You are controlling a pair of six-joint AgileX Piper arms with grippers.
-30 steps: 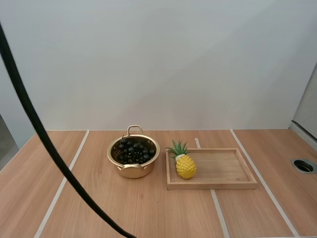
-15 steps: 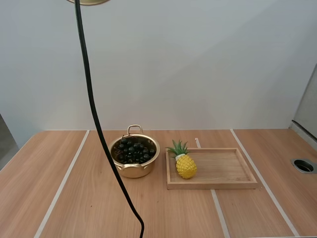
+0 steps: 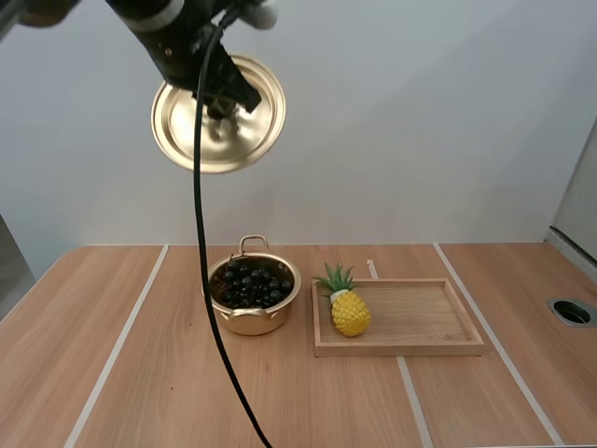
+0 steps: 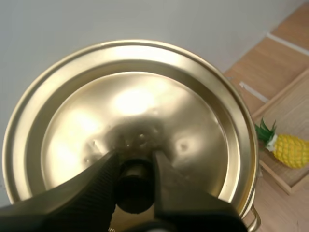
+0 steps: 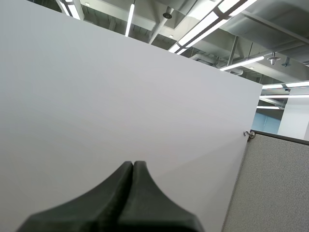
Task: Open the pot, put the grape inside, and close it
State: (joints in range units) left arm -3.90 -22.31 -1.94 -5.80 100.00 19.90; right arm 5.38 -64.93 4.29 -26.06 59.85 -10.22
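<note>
High above the table, my left gripper holds the gold lid tilted, up and to the left of the pot. In the left wrist view my left gripper is shut on the lid's black knob, with the lid face-on behind it. The gold pot stands open on the table with a bunch of dark grapes inside it. My right gripper is shut on nothing, its fingers together as one wedge.
A wooden tray lies right of the pot with a yellow toy pineapple on its left end; the pineapple also shows past the lid's rim. A round hole sits in the table at the far right.
My left arm has come down into the high view with the lid; half a second ago only the lid's rim showed at the top edge. Pot, grapes and tray have not moved.
</note>
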